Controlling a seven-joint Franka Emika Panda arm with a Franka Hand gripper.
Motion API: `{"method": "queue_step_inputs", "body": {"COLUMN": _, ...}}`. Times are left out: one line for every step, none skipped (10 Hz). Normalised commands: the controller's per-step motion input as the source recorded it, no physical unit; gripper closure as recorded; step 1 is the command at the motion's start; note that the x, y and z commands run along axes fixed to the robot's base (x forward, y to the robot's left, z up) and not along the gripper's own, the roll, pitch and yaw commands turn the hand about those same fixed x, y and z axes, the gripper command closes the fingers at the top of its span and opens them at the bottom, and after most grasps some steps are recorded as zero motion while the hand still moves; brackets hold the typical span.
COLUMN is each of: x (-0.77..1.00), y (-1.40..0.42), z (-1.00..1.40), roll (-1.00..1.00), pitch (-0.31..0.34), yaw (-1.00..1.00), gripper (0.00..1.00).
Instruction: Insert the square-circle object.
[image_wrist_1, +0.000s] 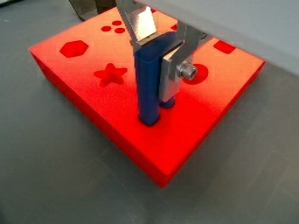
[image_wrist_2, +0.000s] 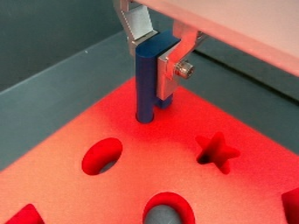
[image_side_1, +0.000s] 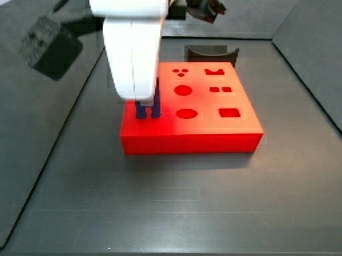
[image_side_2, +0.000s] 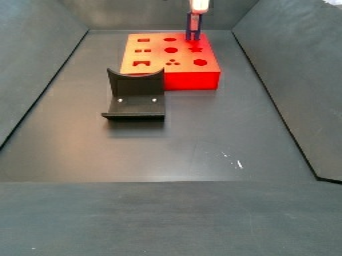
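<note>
Claw (image_wrist_1: 163, 61) grips the upright square-circle object (image_wrist_1: 151, 87), whose lower tip meets the red block (image_wrist_1: 176, 144), contact unclear.

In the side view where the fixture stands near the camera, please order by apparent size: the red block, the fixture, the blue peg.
1. Red block, widest, though farther away.
2. Fixture, smaller; nearness to the camera enlarges it, so this ranking is unsure.
3. Blue peg, clearly smallest, held upright by the gripper over the block.
</note>
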Motion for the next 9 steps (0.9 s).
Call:
{"method": "queue_step_inputs", "body": {"x": 0.0, "y": -0.05, "z": -0.57, "roll": 0.29, "pitch": -0.179, "yaw": 0.0, "gripper": 1.0}}
{"method": "queue_step_inputs", "body": {"x": 0.0, "y": -0.03, "z": -0.63, "roll": 0.27, "pitch": -0.161, "yaw": 0.0, "gripper": 1.0}}
{"method": "queue_step_inputs", "body": {"x": 0.0, "y": 0.0, "z": -0.95, "roll": 0.12, "pitch": -0.107, "yaw": 0.0, "gripper": 1.0}}
{"method": "queue_step_inputs", "body": {"x": -0.02, "y": 0.0, "z": -1.0, "roll": 0.09, "pitch": -0.047, "yaw": 0.0, "gripper": 1.0}}
{"method": "queue_step_inputs", "body": {"x": -0.05, "y": 0.0, "z": -1.0, "roll": 0.06, "pitch": -0.01, "yaw": 0.0, "gripper": 1.0}}
{"method": "queue_step_inputs", "body": {"x": -0.13, "y": 0.0, "z": -1.0, "roll": 0.07, "pitch": 0.0, "yaw": 0.0, "gripper": 1.0}}
{"method": "queue_step_inputs", "body": {"x": -0.19, "y": 0.0, "z": -1.0, "roll": 0.06, "pitch": 0.004, "yaw": -0.01, "gripper": 1.0}}
{"method": "queue_step_inputs", "body": {"x": -0.15, "y": 0.0, "z": -0.86, "roll": 0.1, "pitch": 0.051, "yaw": -0.08, "gripper": 1.0}}
{"method": "queue_step_inputs", "body": {"x": 0.0, "y": 0.0, "z": 0.0, "roll": 0.04, "pitch": 0.0, "yaw": 0.0, "gripper": 1.0}}
